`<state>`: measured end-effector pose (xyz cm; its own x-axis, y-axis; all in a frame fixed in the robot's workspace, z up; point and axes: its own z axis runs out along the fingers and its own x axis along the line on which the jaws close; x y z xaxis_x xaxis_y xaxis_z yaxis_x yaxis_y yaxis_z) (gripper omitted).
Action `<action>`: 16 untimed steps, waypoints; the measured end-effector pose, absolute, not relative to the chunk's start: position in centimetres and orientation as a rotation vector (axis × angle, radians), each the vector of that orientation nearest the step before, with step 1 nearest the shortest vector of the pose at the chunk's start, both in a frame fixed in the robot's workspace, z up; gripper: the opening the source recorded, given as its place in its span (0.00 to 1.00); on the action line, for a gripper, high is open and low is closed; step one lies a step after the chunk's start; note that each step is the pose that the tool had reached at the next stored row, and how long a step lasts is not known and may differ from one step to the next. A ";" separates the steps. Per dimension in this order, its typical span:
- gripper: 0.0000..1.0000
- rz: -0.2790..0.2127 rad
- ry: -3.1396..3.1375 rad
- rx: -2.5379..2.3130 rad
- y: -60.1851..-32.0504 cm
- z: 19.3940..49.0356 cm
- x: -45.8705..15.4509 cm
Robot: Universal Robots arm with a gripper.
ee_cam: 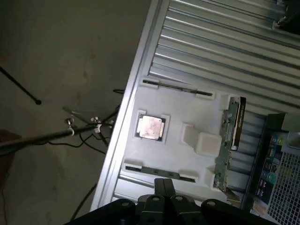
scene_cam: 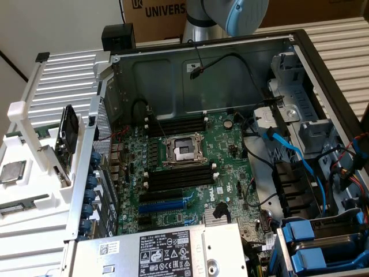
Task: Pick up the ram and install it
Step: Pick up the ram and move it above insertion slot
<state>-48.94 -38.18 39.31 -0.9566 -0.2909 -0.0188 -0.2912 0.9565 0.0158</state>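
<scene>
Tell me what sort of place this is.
Probably a robotics lab or workshop bench set up for computer assembly. There is an open computer case with its motherboard exposed, a white parts tray holding a processor chip, and a robot arm.

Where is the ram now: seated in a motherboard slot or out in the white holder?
Out: the ram lies flat in the white holder; black slots on the motherboard look empty.
</scene>
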 end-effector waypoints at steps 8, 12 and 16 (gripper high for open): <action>0.11 0.032 3.051 -0.683 -38.2 39.3 -48.9; 0.11 0.033 3.025 -0.794 -38.2 39.3 -48.9; 0.11 0.034 2.995 -0.903 -38.2 39.3 -48.9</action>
<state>-48.94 -38.18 39.31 -0.8333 -0.5525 -0.0192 -0.5528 0.8332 0.0168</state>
